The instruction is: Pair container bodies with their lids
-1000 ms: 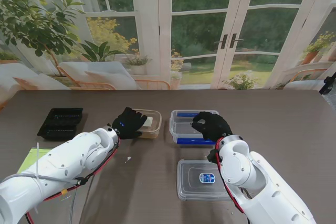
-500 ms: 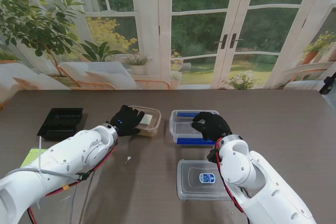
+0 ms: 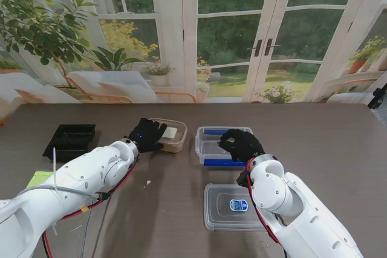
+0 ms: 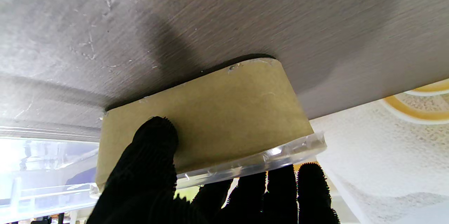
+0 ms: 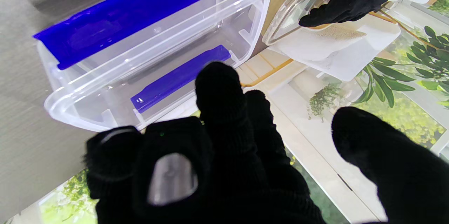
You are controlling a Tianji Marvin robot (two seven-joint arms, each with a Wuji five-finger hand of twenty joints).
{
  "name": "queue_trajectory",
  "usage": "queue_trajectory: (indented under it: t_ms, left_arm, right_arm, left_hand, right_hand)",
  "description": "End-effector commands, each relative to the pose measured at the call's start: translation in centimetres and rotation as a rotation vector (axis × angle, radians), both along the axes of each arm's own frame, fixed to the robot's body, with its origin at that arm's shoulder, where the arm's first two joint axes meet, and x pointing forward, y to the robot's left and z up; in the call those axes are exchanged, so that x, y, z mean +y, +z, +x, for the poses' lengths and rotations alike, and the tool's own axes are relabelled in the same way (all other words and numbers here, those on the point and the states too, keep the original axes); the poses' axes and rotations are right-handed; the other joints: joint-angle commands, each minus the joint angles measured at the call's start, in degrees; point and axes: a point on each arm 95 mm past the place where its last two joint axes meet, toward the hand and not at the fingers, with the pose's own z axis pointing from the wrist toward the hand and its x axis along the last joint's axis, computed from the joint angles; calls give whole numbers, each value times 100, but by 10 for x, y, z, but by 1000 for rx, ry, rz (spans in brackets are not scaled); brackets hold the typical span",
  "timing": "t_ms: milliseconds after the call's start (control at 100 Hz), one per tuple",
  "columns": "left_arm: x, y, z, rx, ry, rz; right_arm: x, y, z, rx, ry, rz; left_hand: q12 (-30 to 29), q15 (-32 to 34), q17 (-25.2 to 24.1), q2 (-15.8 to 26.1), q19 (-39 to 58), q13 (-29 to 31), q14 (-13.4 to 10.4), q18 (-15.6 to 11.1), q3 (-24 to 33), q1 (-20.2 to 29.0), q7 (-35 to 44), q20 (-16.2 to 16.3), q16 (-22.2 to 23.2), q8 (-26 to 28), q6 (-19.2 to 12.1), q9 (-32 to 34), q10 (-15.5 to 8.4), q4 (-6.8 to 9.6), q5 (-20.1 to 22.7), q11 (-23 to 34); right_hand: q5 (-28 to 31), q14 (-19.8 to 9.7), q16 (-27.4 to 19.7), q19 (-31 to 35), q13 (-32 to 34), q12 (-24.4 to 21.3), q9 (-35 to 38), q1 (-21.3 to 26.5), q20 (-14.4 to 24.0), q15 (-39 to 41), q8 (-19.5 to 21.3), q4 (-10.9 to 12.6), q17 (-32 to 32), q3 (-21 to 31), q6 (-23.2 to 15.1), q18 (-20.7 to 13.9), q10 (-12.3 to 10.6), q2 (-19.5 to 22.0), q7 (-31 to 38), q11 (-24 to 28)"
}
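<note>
Left hand (image 3: pixel 147 135) pinches the brown box (image 3: pixel 170 135) by its rim; a thin grip could let it tip.

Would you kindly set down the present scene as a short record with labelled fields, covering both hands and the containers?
left hand: shut on the brown container, thumb on its outer wall, fingers over the clear rim
right hand: fingers spread over the clear box, holding nothing
clear box: open, lidless, blue latches on two sides, right of the brown container
clear lid: flat on the table, blue label up, nearer to me than the clear box
black tray: far left, untouched
</note>
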Motion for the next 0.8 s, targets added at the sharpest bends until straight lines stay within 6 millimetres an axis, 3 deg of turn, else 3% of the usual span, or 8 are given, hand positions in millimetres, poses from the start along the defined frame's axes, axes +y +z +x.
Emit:
queue_trajectory:
  t_ms: [0, 790]
  left_arm:
    - [-6, -3, 1, 20, 3, -3]
    - [-14, -7, 16, 61, 37, -26]
  right_arm:
    - [4, -2, -1, 16, 13, 6]
    - [3, -6, 4, 34, 11, 13]
  left_hand:
    - [-111, -8, -141, 356, -175, -60, 70, -64, -55, 326, -119, 130, 8, 15, 148, 56, -190, 180, -181, -15]
    - [-165, -191, -184, 508, -486, -120, 119, -36, -292, 373, -413, 287, -42, -50, 240, 34, -118, 215, -133, -246]
  right_hand:
    - [132, 25, -57, -5, 41, -58, 124, 21, 19, 27, -32, -115, 2279, -38, 29, 273, 298, -36, 31, -46]
    - [146, 28, -55, -4, 41, -54, 130, 32, 26, 32, -36, -115, 2282, -47, 47, 259, 306, -38, 35, -52]
